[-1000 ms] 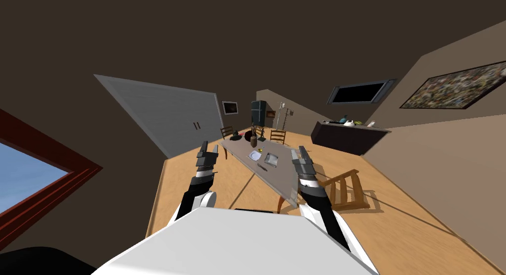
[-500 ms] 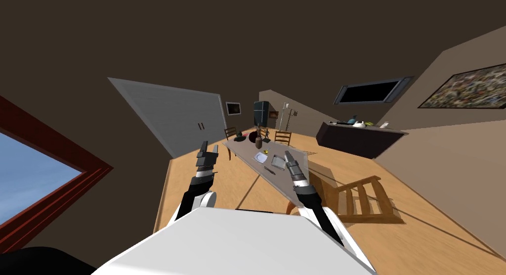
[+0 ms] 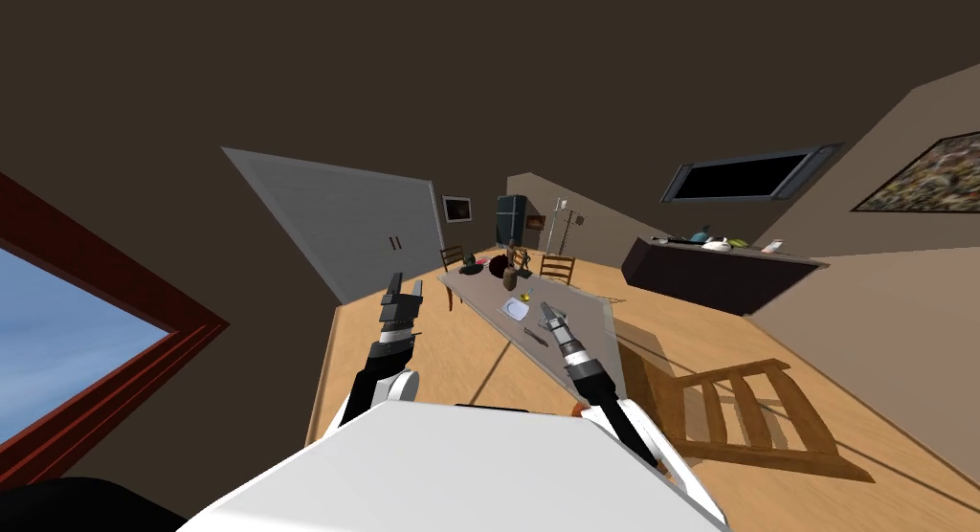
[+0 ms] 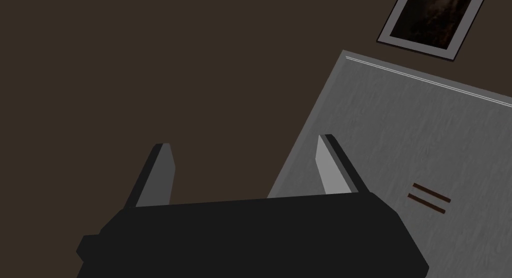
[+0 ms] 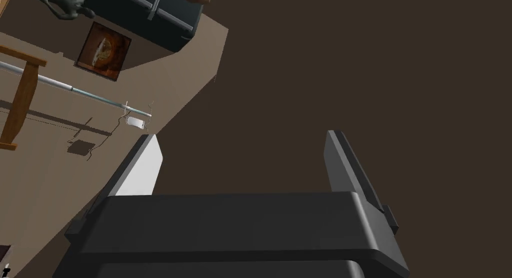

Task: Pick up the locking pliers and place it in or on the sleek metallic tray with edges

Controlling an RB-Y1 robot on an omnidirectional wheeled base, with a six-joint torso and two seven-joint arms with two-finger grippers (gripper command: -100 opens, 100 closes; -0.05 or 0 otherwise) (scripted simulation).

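Observation:
The locking pliers [image 3: 536, 337] are a small dark tool lying on the long grey table [image 3: 591, 321], near its left edge. A white plate [image 3: 517, 309] lies just beyond them. My right gripper [image 3: 548, 313] is raised over the table to the right of the plate, where it covers the grey tray. Its fingers [image 5: 145, 165] stand open in the right wrist view and hold nothing. My left gripper [image 3: 403, 287] is up over the floor to the left of the table, also open [image 4: 245, 155] and holding nothing.
A wooden chair [image 3: 746, 411] stands close at the table's right. Dark vases [image 3: 510, 277] and small items crowd the table's far end, with more chairs [image 3: 558, 266] beyond. A dark sideboard [image 3: 718, 273] lines the right wall; grey cabinet doors [image 3: 354, 230] stand at left.
I have moved nearer the table and turned, so the room has shifted right. My right arm swung inward over the table and now covers the tray. The left arm kept its pose.

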